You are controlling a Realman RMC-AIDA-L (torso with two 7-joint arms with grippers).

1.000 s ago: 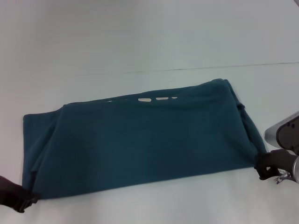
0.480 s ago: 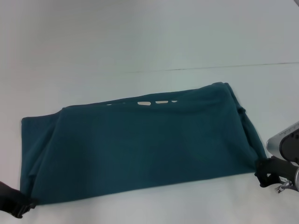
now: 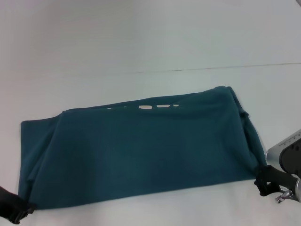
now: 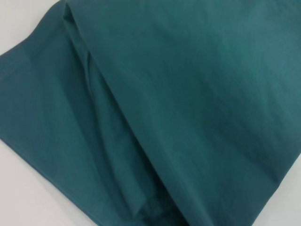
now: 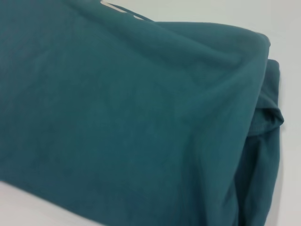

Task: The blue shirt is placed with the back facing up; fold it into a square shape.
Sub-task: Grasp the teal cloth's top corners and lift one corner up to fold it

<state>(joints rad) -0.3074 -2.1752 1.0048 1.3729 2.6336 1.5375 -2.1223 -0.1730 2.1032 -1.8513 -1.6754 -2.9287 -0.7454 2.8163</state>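
Because both near corners of the cloth have to travel together, you have a gripper at each end of the front hem. Your left gripper sits at the near left corner of the blue shirt, its dark fingers touching the fabric edge. Your right gripper is at the near right corner, also against the cloth. Each looks pinched onto its corner, with both pairs of fingers nearly closed on the cloth.

Moving outward, the shirt lies as a long band across the white table, plain side up, already doubled over lengthwise. Along the far edge a sliver of cream lettering peeks out from the layer beneath, which suggests the printed front is tucked under. At the left end the wrist view shows loose overlapping folds, and at the right end a tucked layer bulges past the edge.

Holding both corners keeps the hem taut and level, which I judge is what a clean next fold needs. Watch those loose end layers; they could slip and spoil the square.
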